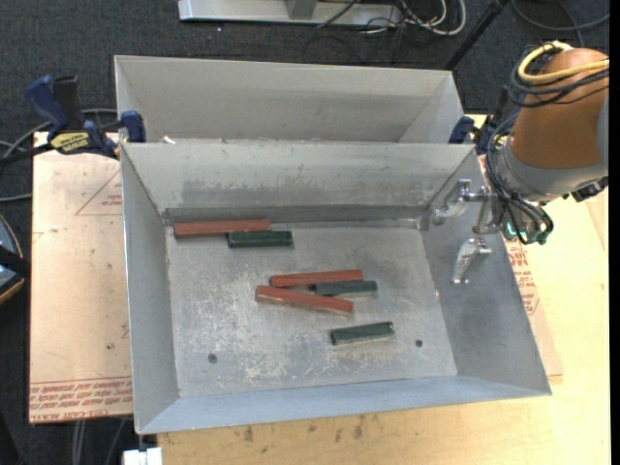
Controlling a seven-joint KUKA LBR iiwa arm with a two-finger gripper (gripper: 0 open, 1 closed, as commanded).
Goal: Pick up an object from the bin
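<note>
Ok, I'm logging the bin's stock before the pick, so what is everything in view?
Red-brown bars: 3, red-brown, one at the floor's back left, two mid-floor.
Dark green bars: 3, dark green, one back left beside a red-brown bar, one mid-floor between the two red-brown ones, one alone nearer the front.
Bins: 2, grey metal, one at centre, one directly behind it.
Gripper: 1, silvery, over the bin's right sloping wall, apart from the bars.
Arm cover: 1, orange, right.

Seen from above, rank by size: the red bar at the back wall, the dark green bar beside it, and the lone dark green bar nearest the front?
1. The back red bar, clearly longest.
2. The back dark green bar and front dark green bar look alike; no ranking.
</note>
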